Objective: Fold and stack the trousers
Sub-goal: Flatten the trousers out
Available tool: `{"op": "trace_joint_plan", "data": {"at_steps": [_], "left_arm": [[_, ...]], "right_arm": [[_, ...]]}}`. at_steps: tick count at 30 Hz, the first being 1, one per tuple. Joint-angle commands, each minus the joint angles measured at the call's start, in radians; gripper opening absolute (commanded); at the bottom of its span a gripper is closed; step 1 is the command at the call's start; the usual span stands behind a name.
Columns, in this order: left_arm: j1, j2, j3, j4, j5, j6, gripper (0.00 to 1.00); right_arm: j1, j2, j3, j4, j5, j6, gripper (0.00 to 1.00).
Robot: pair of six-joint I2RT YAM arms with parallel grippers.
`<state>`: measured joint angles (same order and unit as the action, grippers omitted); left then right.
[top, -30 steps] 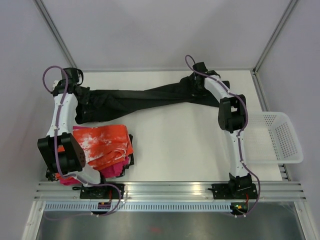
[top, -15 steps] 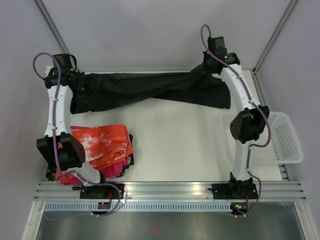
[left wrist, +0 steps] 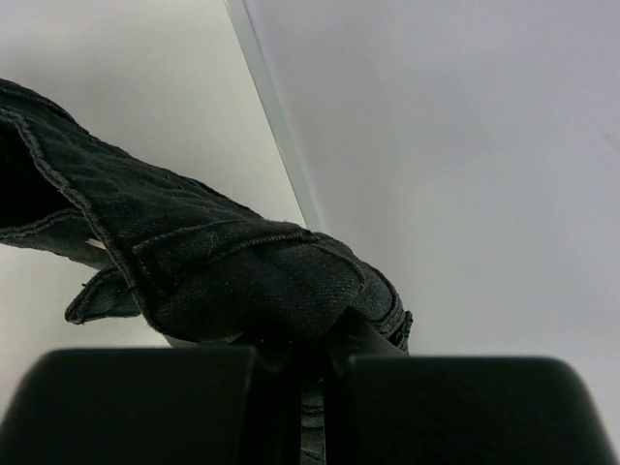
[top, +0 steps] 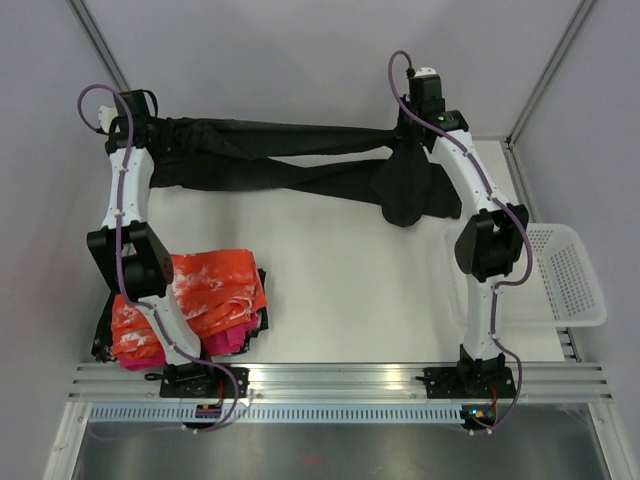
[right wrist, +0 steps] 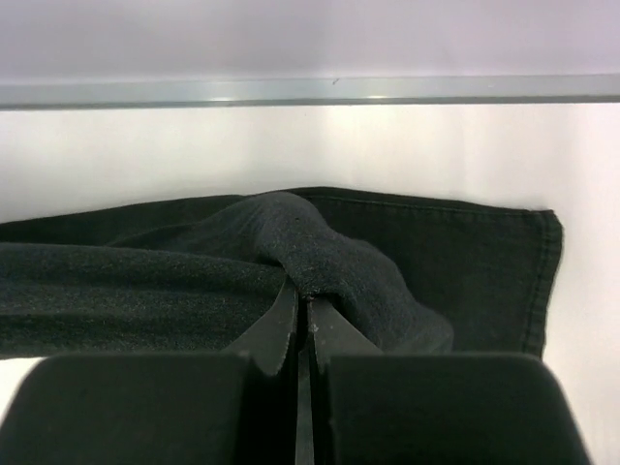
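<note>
The left gripper (left wrist: pixel 308 360) has its fingers pressed almost together on a thick, seamed edge of the trousers (left wrist: pixel 232 276). The black cloth bunches up over the fingertips and spills away to the left in the wrist view. The right gripper (right wrist: pixel 302 312) is likewise squeezed tight, pinching a raised fold of the same dark fabric; beyond that fold a flat panel with a stitched hem lies spread toward the right.

From above, the trousers run along the far side of the table (top: pixel 340 290), strung between the two grippers – one end at the far left corner, the other near the far right. The two legs run apart about midway, and a loose dark lobe of cloth hangs beside the right arm's forearm. Whether the middle of the garment rests on the tabletop I cannot tell.

Near the left arm's base lies an orange-and-white garment (top: pixel 205 290) on top of a pink garment (top: pixel 232 340). A white basket (top: pixel 565 275) sits at the table's right edge – close to the trousers' right end.
</note>
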<state>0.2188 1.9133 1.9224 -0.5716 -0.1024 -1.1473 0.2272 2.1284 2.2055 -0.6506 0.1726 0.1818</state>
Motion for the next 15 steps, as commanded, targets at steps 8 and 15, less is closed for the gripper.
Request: {"op": "trace_joint_plan", "data": {"at_steps": [8, 15], "left_arm": [[0.07, 0.171, 0.026, 0.45, -0.114, 0.015, 0.02], [0.093, 0.266, 0.067, 0.444, -0.065, -0.032, 0.02]], "right_arm": [[-0.032, 0.154, 0.083, 0.2, -0.049, -0.064, 0.0], [-0.031, 0.238, 0.074, 0.148, -0.214, 0.025, 0.1]]}}
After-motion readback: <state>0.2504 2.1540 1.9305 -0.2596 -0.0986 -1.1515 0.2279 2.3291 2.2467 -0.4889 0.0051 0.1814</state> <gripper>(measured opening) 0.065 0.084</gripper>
